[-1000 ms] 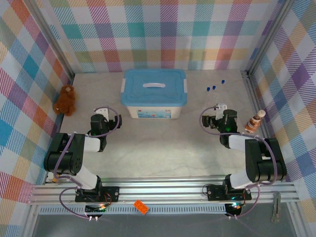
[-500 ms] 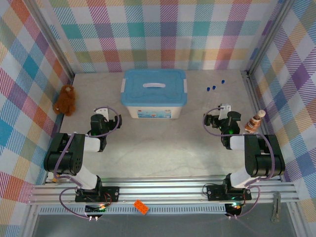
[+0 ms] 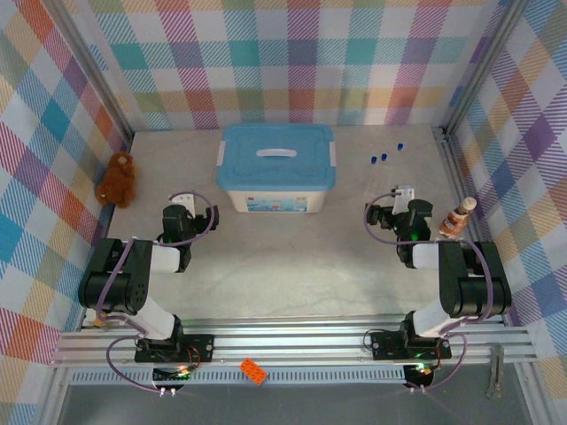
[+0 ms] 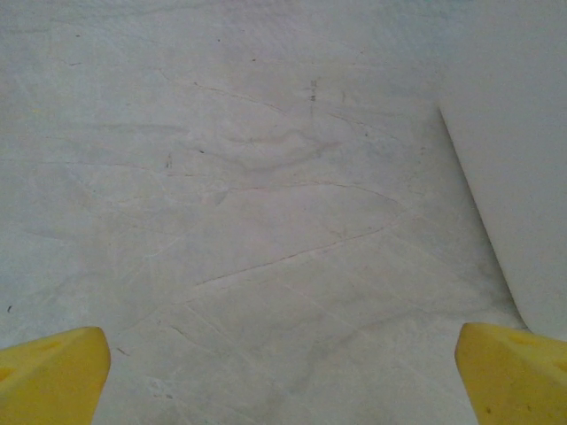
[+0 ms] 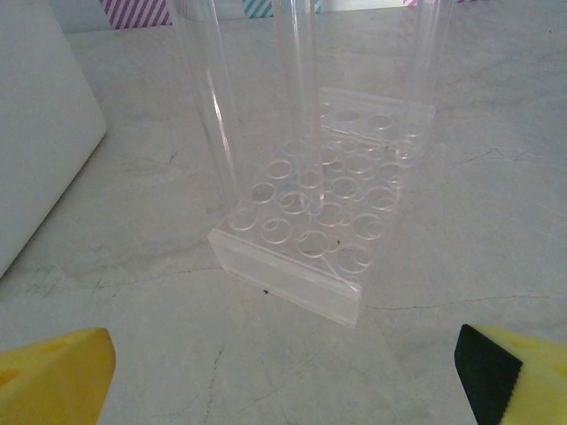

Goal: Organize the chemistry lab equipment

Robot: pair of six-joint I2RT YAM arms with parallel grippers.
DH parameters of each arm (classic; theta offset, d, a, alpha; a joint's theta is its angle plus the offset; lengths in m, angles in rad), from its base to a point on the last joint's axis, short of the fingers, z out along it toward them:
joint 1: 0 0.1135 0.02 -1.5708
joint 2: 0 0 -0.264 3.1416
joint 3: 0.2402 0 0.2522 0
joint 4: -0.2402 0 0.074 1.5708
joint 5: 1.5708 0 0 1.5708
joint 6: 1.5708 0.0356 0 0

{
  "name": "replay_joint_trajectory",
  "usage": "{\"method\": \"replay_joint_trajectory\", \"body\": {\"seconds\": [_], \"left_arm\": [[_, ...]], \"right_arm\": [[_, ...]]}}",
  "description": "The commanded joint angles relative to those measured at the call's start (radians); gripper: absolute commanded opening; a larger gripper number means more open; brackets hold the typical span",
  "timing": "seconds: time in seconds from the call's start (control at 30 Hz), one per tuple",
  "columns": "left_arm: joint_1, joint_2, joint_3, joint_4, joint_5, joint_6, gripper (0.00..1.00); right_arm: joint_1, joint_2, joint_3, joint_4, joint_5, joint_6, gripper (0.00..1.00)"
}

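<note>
Three thin, clear test tubes [image 5: 297,97] stand upright in a clear many-holed rack [image 5: 310,232] on the worktop [image 5: 461,266], just ahead of the right jaws, tiny blue caps [image 3: 384,158] on top.

Test tubes [image 5: 297,88] in clear rack [image 5: 292,276]: tops cut by upper edge. From above, tube bodies too faint; blue caps [image 3: 384,158] tiny.

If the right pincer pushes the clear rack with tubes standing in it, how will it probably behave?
The clear rack looks like thin hard plastic, so it is probably light and may slide on the smooth table. The tall tubes rise well above it, so a high push could tip them. Its glossy faces may be slippery.
</note>
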Motion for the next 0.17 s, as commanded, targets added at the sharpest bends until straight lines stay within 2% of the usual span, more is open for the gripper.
{"method": "replay_joint_trajectory", "body": {"seconds": [0.0,0.13], "left_arm": [[0.005,0.004,-0.009,0.049,0.049,0.011,1.00],[0.006,0.005,-0.009,0.049,0.051,0.009,1.00]], "right_arm": [[-0.004,0.009,-0.008,0.044,-0.019,0.014,0.99],[-0.005,0.009,-0.009,0.043,-0.019,0.014,0.99]]}}
